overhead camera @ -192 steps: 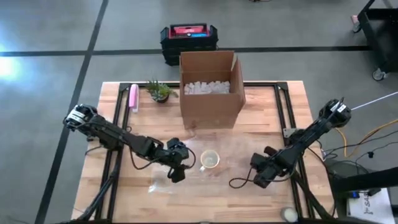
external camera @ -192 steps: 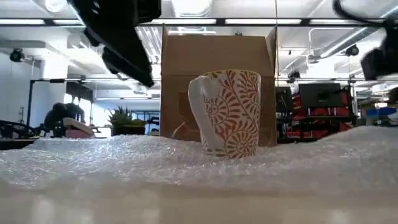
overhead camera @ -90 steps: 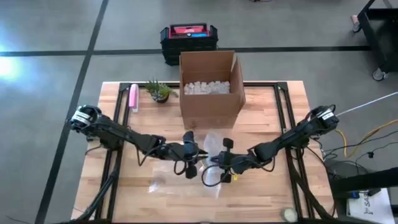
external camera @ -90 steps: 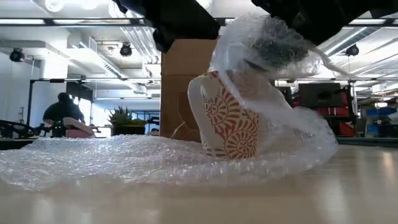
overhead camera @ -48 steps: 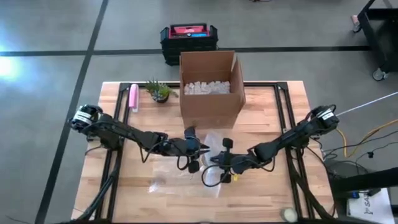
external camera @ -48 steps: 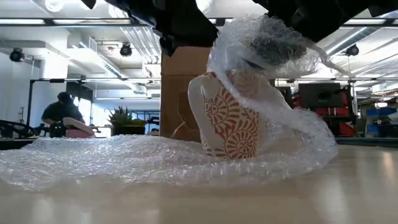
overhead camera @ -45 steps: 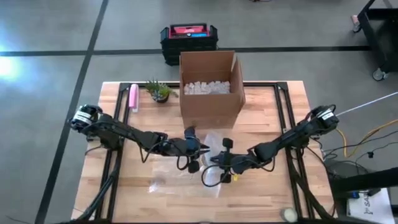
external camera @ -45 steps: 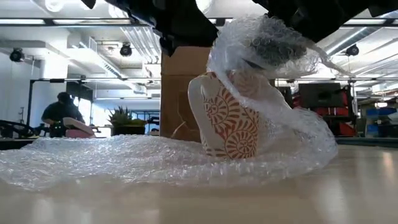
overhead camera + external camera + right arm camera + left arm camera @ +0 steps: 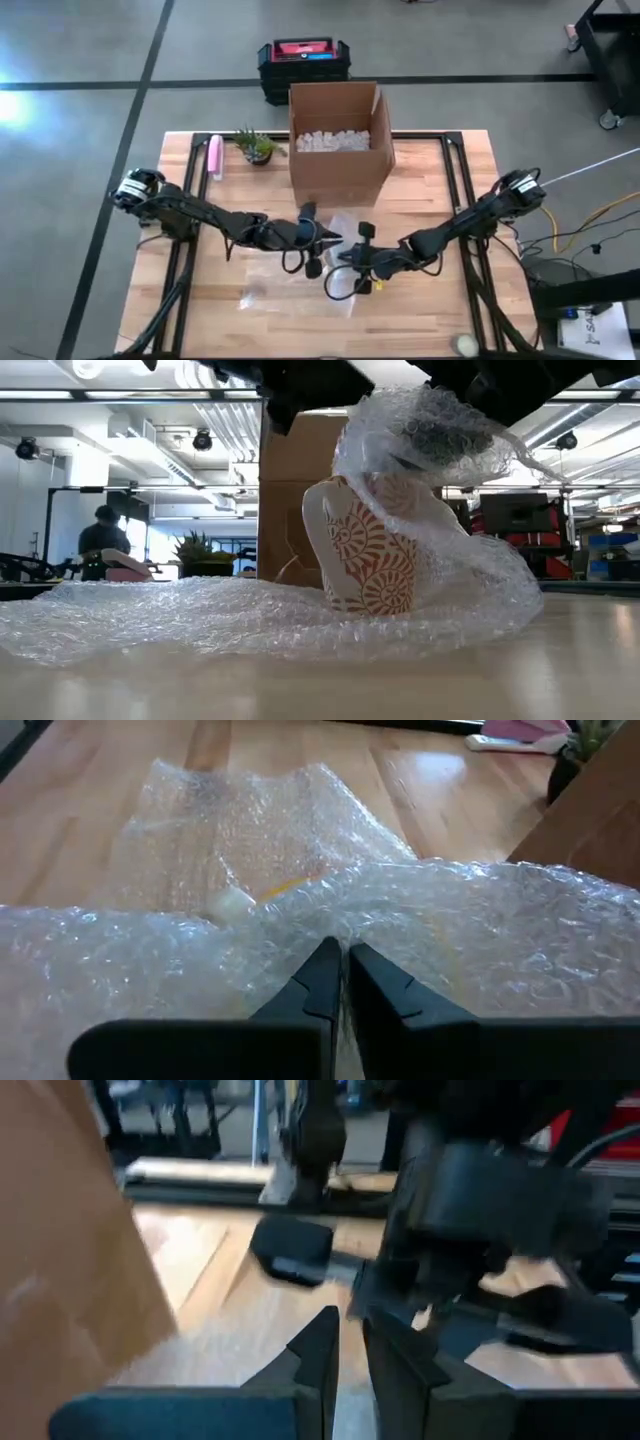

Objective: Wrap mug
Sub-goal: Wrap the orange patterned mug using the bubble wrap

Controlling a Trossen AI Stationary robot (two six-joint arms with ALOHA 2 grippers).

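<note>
So the wrap looks maybe a third done here. The patterned mug (image 9: 365, 545) is stood upright on the bubble wrap sheet (image 9: 180, 615), right under both grippers in the middle of the wooden table (image 9: 440, 310). One edge of the sheet is pinched by the right gripper (image 9: 343, 978), fingers pressed together on the plastic, and is held up over the mug's mouth so that side is already draped. The handle side is left bare, and most of the sheet is spread flat on the table out past that side.

The left gripper (image 9: 348, 1342) is parked just beside the right one, above the mug, with its fingers nearly closed and nothing seen between them. It's judged that the flat part has yet to be picked up and folded over from that side, then tucked around. The open cardboard box (image 9: 338, 140) with packing peanuts is sat just beyond the grippers, probably meant for the finished bundle.
</note>
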